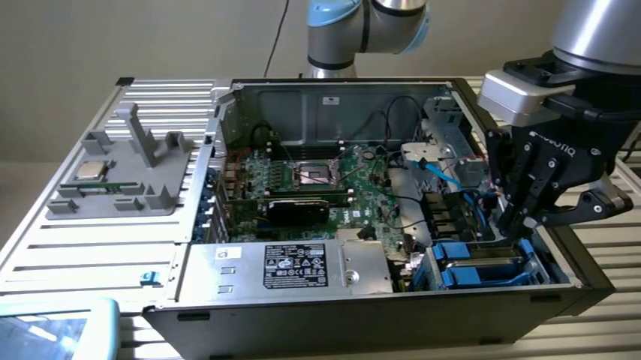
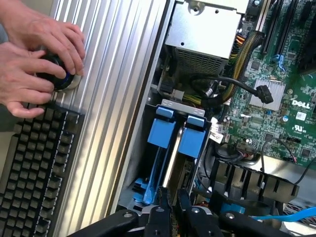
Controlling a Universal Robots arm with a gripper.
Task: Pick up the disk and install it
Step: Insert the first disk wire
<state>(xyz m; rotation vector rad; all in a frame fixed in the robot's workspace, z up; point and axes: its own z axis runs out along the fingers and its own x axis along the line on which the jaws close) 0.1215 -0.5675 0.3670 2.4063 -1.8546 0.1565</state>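
The disk (image 2: 191, 140), with its bright blue carrier, stands on edge in the drive bay at the case's front corner. A thin silver edge of it runs down between my fingers. In the exterior view the disk (image 1: 488, 260) sits low in that bay on the exterior view's right. My gripper (image 1: 521, 225) reaches straight down onto it. In the wrist view my gripper (image 2: 171, 213) has its fingers drawn close together on the disk's edge.
The open computer case (image 1: 215, 150) holds the motherboard (image 1: 320, 180) and a silver power-supply box (image 1: 290, 266). A grey fixture with a small CPU chip (image 1: 93, 169) lies on the ribbed table. A person's hands (image 2: 34, 54) rest on a knob beside a black keyboard (image 2: 34, 168).
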